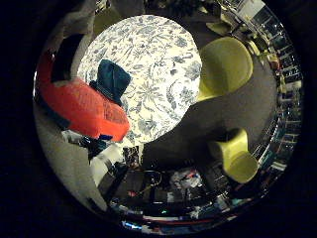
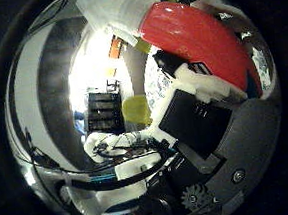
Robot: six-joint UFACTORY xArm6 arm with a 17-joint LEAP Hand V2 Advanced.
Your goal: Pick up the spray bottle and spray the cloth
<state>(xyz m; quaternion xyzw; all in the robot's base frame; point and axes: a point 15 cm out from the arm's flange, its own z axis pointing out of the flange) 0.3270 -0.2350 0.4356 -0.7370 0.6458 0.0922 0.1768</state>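
Note:
The spray bottle [image 2: 193, 33] is red with a white spray head. It lies close against my palm and fills much of both palm views. My hand [image 2: 197, 113] is shut on it, with white and black fingers curled against its side. A dark teal cloth [image 1: 113, 79] lies bunched on the round table with a blue floral tablecloth [image 1: 158, 64], well below the palm. In the little finger side view the bottle's red body overlaps the edge of the cloth. The nozzle's direction cannot be made out.
Two yellow-green chairs [image 1: 225, 67] [image 1: 237, 158] stand on the grey floor beside the table. A dark shelf unit [image 2: 102, 118] and cluttered equipment [image 1: 183, 183] stand further out in the room.

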